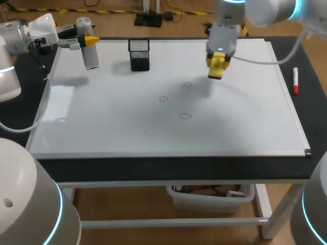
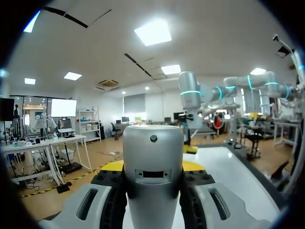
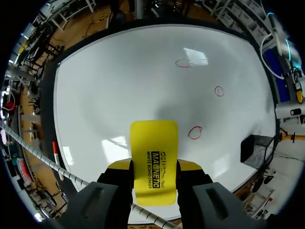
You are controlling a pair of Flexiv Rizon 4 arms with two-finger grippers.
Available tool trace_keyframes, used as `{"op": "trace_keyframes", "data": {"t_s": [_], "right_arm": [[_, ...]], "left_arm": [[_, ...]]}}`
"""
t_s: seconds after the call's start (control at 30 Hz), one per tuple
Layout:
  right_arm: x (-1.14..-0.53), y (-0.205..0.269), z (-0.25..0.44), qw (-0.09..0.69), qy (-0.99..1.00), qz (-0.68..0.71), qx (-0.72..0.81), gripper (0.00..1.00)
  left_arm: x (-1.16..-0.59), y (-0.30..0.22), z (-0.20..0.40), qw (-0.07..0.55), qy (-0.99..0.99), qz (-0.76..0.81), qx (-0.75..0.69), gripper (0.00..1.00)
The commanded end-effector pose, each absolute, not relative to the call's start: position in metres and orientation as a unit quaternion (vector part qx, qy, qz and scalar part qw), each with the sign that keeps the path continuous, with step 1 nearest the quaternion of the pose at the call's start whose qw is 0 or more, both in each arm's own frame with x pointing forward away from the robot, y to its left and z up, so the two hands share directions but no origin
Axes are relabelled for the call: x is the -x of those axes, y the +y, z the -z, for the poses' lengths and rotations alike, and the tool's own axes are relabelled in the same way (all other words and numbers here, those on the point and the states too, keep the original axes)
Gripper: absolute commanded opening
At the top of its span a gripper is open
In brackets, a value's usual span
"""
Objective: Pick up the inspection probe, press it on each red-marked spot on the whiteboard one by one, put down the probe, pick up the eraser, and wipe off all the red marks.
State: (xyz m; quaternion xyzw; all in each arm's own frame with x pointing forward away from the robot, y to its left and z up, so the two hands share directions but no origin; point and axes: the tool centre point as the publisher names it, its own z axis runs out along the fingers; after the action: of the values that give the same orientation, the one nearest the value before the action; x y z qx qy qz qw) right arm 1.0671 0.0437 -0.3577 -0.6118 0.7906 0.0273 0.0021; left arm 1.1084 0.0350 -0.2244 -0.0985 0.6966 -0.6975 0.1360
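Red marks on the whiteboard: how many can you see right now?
3 red marks: one nearest the eraser, one mid-board, one nearest the front edge. None looks hidden.

The probe (image 2: 152, 162) fills the gap between my left fingers (image 2: 113, 166), with their yellow tips still in view; its working end is out of sight. My left arm (image 1: 15, 46) runs off the left edge of the head view. The eraser (image 3: 153, 162) hides its wiping face, its near end lost between my right fingers (image 3: 189, 166). From above, those tips blur into the yellow eraser.
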Motion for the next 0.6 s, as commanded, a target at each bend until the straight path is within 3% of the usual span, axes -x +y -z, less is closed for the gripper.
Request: {"op": "trace_keyframes", "data": {"t_s": [0.03,0.33,0.6], "right_arm": [[-1.069,0.091,0.355,-0.029,0.774,0.008,0.632,0.0],[-1.047,0.164,0.354,-0.028,0.738,-0.006,0.674,0.0],[-1.022,0.2,0.362,-0.034,0.719,0.007,0.694,0.0]], "left_arm": [[-1.109,0.035,0.225,0.136,0.696,0.698,0.097,0.0],[-1.109,0.035,0.225,0.136,0.696,0.698,0.097,0.0],[-1.109,0.035,0.225,0.136,0.696,0.698,0.097,0.0]]}}
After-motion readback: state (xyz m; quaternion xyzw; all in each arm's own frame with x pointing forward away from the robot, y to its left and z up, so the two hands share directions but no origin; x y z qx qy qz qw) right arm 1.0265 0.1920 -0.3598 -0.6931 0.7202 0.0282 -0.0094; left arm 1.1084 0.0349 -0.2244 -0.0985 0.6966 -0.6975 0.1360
